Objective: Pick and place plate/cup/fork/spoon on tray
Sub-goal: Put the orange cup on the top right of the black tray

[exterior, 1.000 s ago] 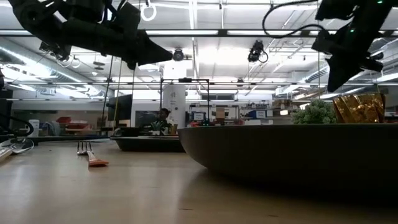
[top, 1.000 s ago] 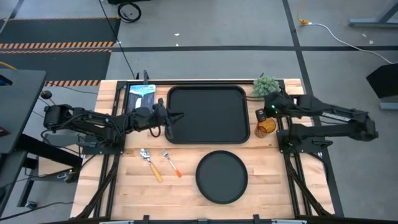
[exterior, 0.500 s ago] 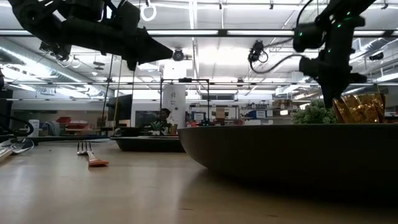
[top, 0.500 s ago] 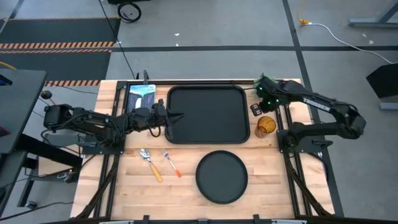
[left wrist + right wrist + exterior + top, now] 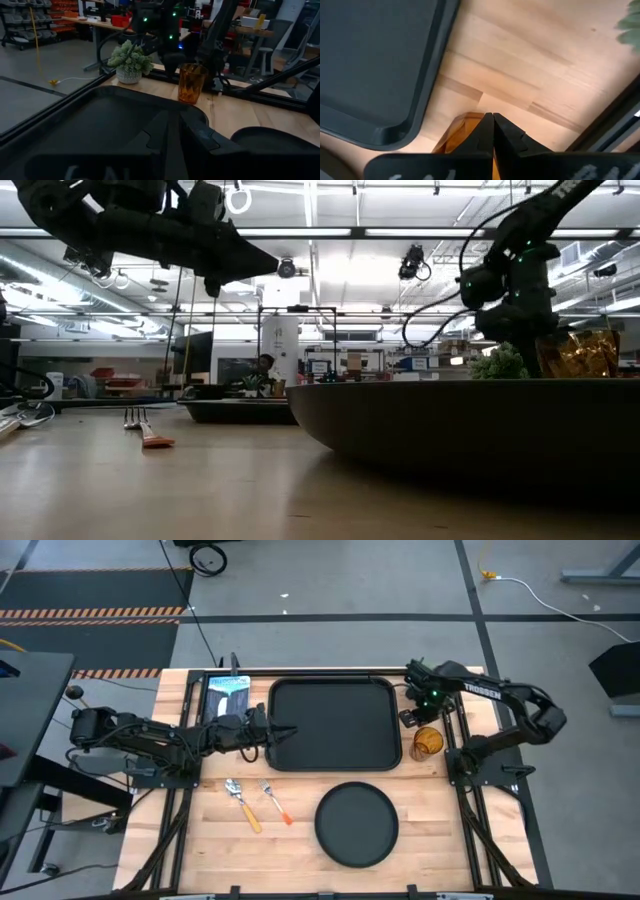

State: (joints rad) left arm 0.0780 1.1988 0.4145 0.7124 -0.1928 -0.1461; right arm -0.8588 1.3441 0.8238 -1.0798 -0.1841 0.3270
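Observation:
The black tray [image 5: 335, 725] lies at the table's far middle. The round black plate [image 5: 357, 824] lies near of it and fills the low view's foreground [image 5: 470, 430]. The amber cup [image 5: 428, 742] stands upright right of the tray. The spoon [image 5: 242, 804] and the fork [image 5: 277, 802] lie flat left of the plate. My left gripper [image 5: 287, 728] hovers slightly open over the tray's left rim. My right gripper [image 5: 408, 718] is shut and points down, just above the cup's tray-side rim [image 5: 462, 125].
A small green plant [image 5: 131, 57] stands at the far right corner behind my right arm. A blue-and-white card [image 5: 227, 697] lies left of the tray. Bare wood shows between the tray and the plate and at the near left.
My right arm has folded back toward the table's far edge. Its gripper has come down and a little toward the tray, ending beside the cup. The cup and the other things have stayed in place.

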